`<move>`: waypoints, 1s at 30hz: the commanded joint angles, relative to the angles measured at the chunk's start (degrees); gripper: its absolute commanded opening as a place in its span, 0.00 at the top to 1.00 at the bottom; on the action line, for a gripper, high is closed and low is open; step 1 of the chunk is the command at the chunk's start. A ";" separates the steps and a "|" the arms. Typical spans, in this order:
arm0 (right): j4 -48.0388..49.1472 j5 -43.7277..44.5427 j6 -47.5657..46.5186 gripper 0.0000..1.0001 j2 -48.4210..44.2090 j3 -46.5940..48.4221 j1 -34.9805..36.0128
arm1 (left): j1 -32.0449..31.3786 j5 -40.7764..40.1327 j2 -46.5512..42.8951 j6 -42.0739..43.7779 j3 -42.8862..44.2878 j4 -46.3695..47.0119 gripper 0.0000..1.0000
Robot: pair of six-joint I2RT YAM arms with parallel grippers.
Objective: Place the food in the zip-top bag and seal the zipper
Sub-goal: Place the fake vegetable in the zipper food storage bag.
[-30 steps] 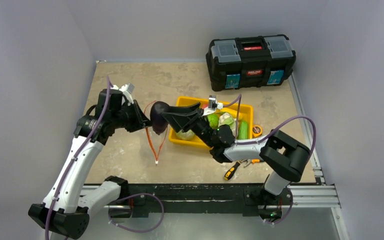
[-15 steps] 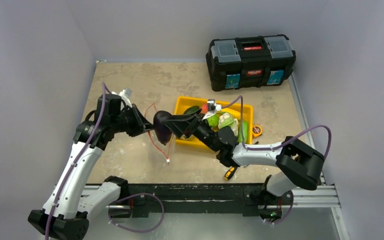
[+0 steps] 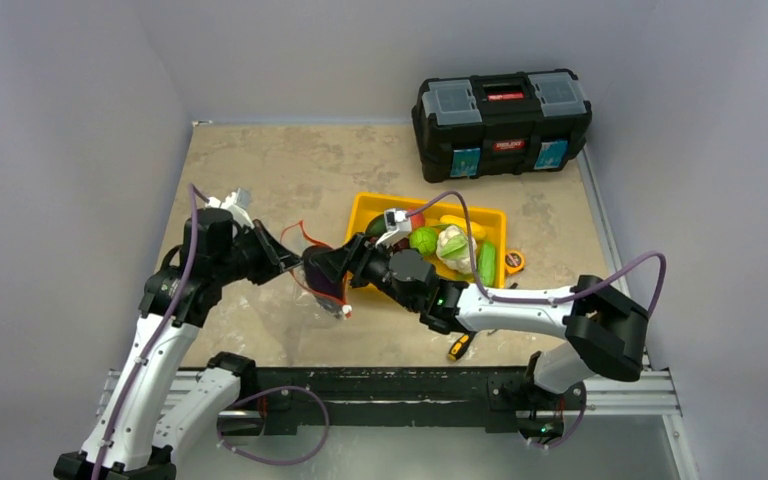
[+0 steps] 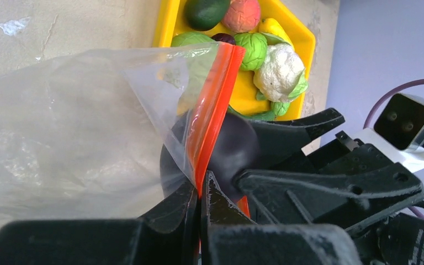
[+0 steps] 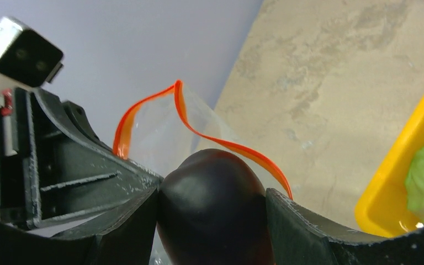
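My left gripper (image 4: 200, 187) is shut on the red-orange zipper (image 4: 215, 105) of the clear zip-top bag (image 4: 61, 138) and holds its mouth up off the table. My right gripper (image 5: 212, 190) is shut on a dark purple eggplant (image 5: 212, 215), pressed against the bag's open mouth; the zipper (image 5: 232, 146) loops over it. In the top view the eggplant (image 3: 320, 268) sits between both grippers. More food lies in the yellow tray (image 4: 168, 22): cauliflower (image 4: 279, 72), cabbage (image 4: 251, 47), avocado (image 4: 207, 11) and a red piece (image 4: 242, 14).
A black toolbox (image 3: 503, 120) stands at the back right. A screwdriver (image 3: 460, 345) lies near the front edge beside my right arm. A small orange round object (image 3: 513, 262) sits by the tray's (image 3: 360, 212) right end. Grey walls close in left and right.
My right gripper has lowered the eggplant at the bag's mouth. My left gripper has lowered slightly, still holding the bag.
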 commanded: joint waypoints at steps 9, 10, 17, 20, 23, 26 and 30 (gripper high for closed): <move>-26.83 7.71 -4.29 0.23 0.92 14.97 3.15 | -0.04 -1.33 -1.10 -0.35 -1.97 3.88 1.00; -28.52 7.72 -5.59 0.20 0.83 16.06 3.23 | -0.09 -1.46 -1.12 -0.15 -2.10 3.77 1.00; -35.02 7.66 -15.46 0.11 -0.99 20.42 3.63 | -0.04 -1.72 -0.85 0.84 -3.00 3.95 1.00; -38.21 6.78 -18.97 0.10 -0.99 21.91 3.64 | -0.04 -1.80 -0.54 1.10 -3.01 4.13 1.00; -38.54 5.02 -23.04 0.11 -1.44 21.60 3.63 | -0.04 -1.76 0.08 2.49 -2.71 4.07 1.00; -35.62 2.05 -25.05 0.12 -3.76 17.94 3.55 | -0.04 -1.37 0.87 5.22 -1.22 2.81 1.00; -37.77 3.69 -27.02 0.12 -4.44 17.79 3.56 | -0.04 -2.13 0.28 7.04 0.87 0.03 1.00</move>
